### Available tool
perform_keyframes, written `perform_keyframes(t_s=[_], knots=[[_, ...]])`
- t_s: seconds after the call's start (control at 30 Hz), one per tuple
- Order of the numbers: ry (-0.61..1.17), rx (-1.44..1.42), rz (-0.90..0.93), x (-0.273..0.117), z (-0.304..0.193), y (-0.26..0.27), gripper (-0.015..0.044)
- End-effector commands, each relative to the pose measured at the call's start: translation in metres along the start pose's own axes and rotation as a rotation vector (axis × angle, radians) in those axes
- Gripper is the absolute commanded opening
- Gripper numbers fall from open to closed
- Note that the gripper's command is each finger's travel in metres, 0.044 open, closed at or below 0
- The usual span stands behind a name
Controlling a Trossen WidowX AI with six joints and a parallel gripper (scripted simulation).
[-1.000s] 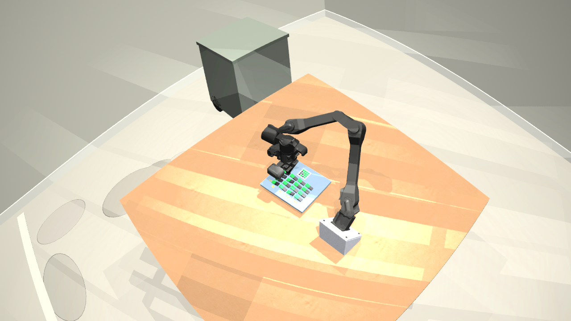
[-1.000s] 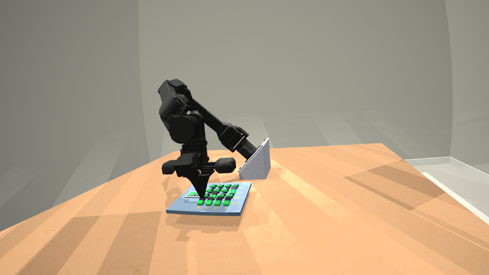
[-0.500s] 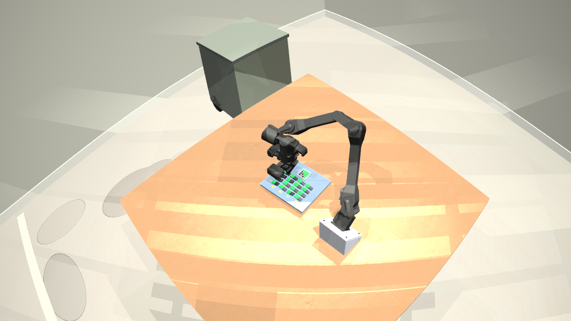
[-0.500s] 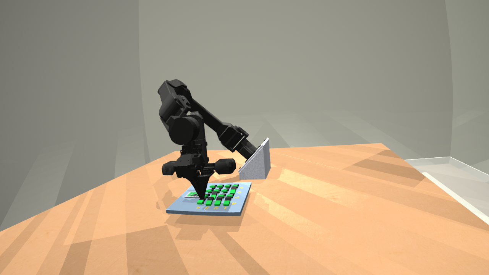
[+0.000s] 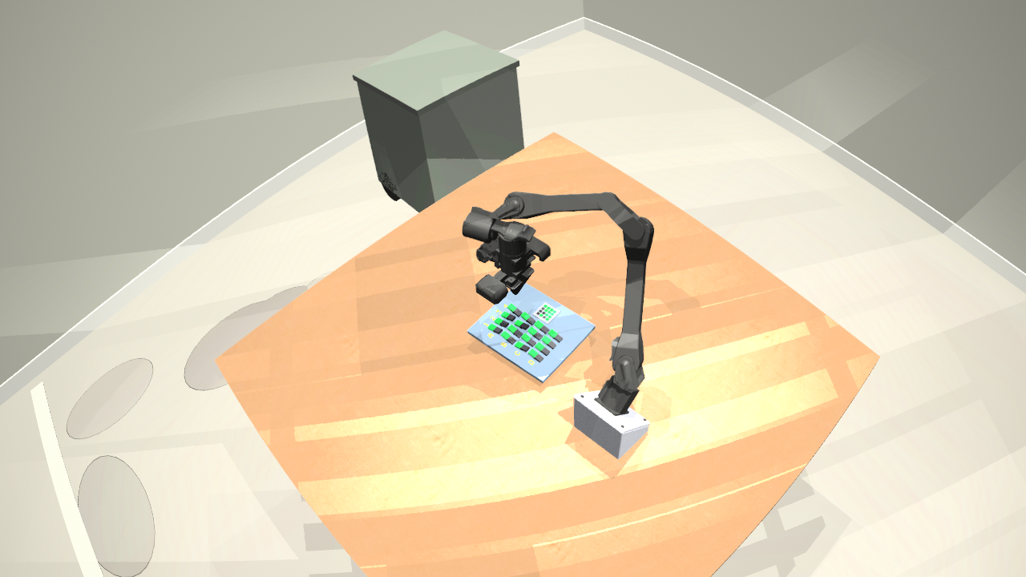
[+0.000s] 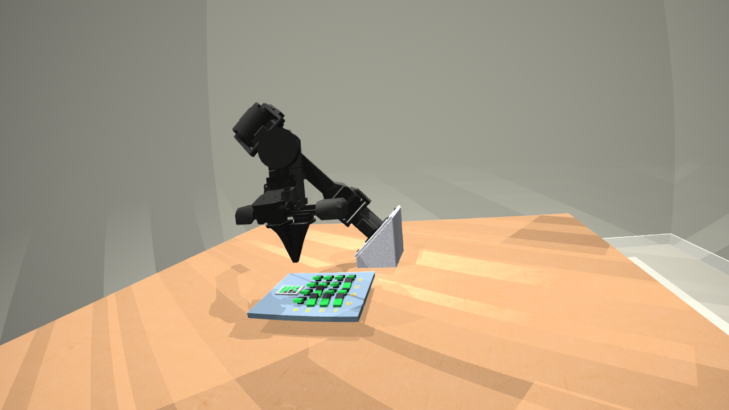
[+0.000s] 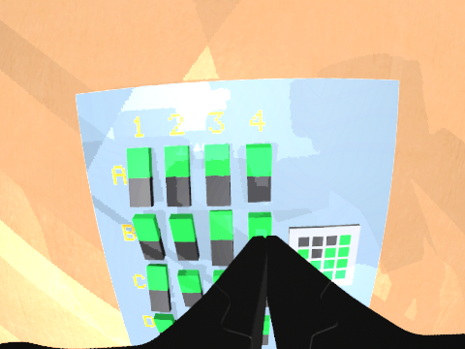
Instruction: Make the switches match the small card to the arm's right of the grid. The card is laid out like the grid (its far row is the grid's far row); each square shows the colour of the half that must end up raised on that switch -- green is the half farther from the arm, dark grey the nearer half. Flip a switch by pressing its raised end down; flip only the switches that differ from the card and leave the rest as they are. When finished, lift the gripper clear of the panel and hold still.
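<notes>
My gripper (image 5: 515, 292) (image 6: 295, 261) (image 7: 264, 247) is shut and empty, its tips in the air above the blue panel (image 5: 578, 328) (image 6: 265, 309) (image 7: 334, 121). Switches A1 (image 7: 139, 176), A2 (image 7: 177, 175), A3 (image 7: 218, 174), B3 (image 7: 221, 237) and C1 (image 7: 159, 288) look raised at the dark half. A4 (image 7: 259, 173), B1 (image 7: 148, 237), B2 (image 7: 184, 237) and C2 (image 7: 189, 288) look raised at the green half. The card (image 5: 547, 312) (image 6: 289, 290) (image 7: 344, 252) reads dark, dark, dark, green in its far row, then green, dark, green, green. The fingers hide its lower left and several switches in the wrist view.
The panel lies on the wooden table (image 5: 401, 287) (image 6: 458, 331). The arm's grey base (image 5: 609, 423) (image 6: 382, 249) stands on the near side of the panel. A grey-green bin (image 5: 466, 129) stands on the floor beyond the table edge.
</notes>
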State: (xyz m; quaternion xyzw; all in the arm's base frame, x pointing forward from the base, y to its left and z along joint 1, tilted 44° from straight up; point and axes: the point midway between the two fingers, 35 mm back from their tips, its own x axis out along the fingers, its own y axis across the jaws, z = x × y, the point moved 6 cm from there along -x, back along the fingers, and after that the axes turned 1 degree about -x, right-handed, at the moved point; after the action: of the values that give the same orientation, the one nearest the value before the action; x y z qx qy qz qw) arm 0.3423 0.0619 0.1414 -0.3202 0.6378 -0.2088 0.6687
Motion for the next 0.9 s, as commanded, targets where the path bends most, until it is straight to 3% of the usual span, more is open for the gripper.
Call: perform_keyframes(t_s=[0.0, 0.1, 0.23, 0.37, 0.87], knots=[[0.018, -0.005, 0.003, -0.001, -0.010, 0.022, 0.0000], [0.019, -0.005, 0.003, -0.001, -0.021, 0.045, 0.0000], [0.021, -0.005, 0.003, 0.002, -0.021, 0.045, 0.0000], [0.044, -0.005, 0.002, 0.034, -0.020, 0.045, 0.0000], [0.044, -0.005, 0.001, 0.051, -0.020, 0.045, 0.0000]])
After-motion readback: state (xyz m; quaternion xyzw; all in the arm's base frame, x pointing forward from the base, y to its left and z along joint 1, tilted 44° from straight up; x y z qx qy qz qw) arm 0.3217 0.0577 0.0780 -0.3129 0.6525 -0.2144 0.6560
